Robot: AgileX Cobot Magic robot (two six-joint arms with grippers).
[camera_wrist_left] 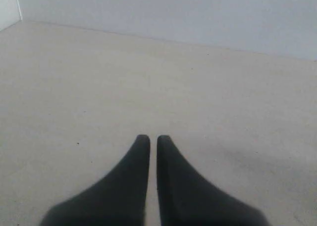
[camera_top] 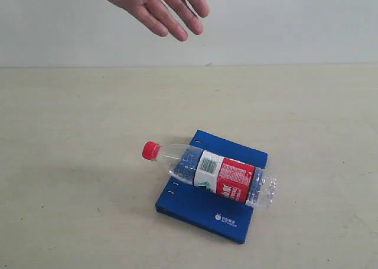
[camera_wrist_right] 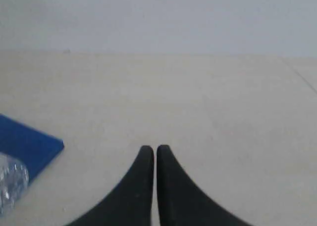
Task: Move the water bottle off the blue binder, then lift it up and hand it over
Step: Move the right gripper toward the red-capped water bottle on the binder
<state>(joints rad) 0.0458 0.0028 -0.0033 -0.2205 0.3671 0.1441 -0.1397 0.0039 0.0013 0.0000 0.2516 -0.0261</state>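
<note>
The water bottle [camera_top: 212, 173], clear with a red cap and a red-and-white label, lies on its side across the blue binder [camera_top: 201, 207] near the table's front middle; cap and base both overhang the binder's edges. Neither arm shows in the exterior view. In the left wrist view my left gripper [camera_wrist_left: 153, 138] is shut over bare table, with nothing between its black fingers. My right gripper [camera_wrist_right: 156, 147] is shut too, also empty. A corner of the blue binder [camera_wrist_right: 29, 144] and the water bottle's clear base [camera_wrist_right: 11, 184] show at the edge of the right wrist view, apart from the gripper.
A person's open hand [camera_top: 162, 6] hangs above the table's far edge at the upper left. The beige table [camera_top: 77, 133] runs back to a pale wall [camera_top: 295, 21].
</note>
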